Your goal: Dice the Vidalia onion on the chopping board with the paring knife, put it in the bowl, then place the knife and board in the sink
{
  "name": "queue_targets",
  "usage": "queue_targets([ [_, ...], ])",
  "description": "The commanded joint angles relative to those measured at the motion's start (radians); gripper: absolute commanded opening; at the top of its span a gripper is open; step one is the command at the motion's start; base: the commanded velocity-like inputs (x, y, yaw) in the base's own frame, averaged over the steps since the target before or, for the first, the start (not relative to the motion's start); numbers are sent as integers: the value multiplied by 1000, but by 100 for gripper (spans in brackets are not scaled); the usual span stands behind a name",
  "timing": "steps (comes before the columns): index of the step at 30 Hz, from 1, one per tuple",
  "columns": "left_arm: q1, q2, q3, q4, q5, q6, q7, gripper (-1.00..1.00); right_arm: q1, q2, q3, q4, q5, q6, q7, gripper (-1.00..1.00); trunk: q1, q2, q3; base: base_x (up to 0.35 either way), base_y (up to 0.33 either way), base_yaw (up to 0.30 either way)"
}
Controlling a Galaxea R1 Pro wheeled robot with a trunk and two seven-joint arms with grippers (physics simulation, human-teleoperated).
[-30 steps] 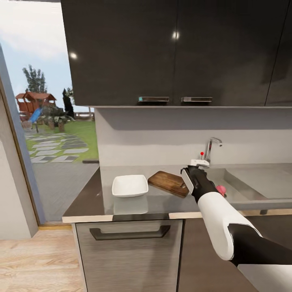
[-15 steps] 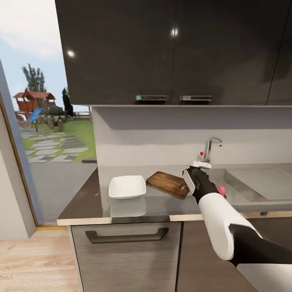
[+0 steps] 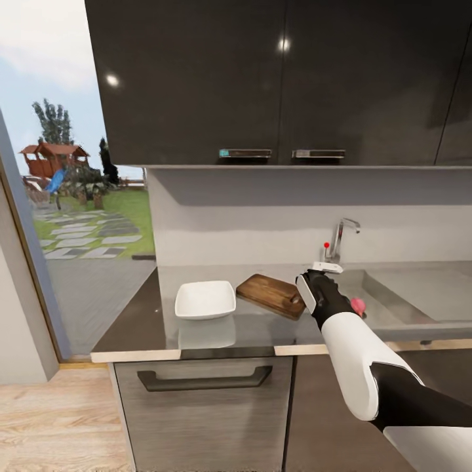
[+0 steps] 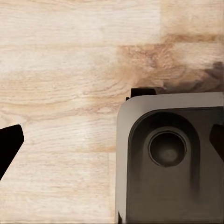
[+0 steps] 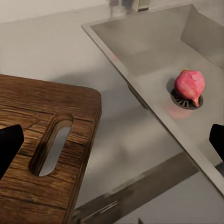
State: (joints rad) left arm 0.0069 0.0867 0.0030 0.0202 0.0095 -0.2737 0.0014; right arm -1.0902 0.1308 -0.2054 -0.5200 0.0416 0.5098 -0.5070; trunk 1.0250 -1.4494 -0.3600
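right wrist view: grainy slotted chopping board (image 5: 42,140) | round pink onion (image 5: 189,86) on drain | right gripper (image 5: 112,140) wide

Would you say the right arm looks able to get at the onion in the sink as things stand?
Probably yes: the onion sits uncovered on the sink drain, the right tool hovers beside the basin, and nothing lies between them.

Cam shifted w/ base, so bowl (image 3: 205,299) & chopping board (image 3: 271,295) sit slightly further left.

Right tool (image 3: 314,282) open, arm outstretched
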Motion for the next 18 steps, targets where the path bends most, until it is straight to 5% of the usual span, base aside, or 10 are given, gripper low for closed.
queue_targets([
  [1, -1, 0, 0, 6, 1, -5, 0, 100, -1, 1, -5, -2, 4, 6, 0, 100, 0, -1, -2, 0, 0, 0],
  [18, -1, -14, 0, 47, 1, -5, 1, 100, 0, 3, -3, -2, 4, 7, -14, 100, 0, -1, -24, 0, 0, 0],
])
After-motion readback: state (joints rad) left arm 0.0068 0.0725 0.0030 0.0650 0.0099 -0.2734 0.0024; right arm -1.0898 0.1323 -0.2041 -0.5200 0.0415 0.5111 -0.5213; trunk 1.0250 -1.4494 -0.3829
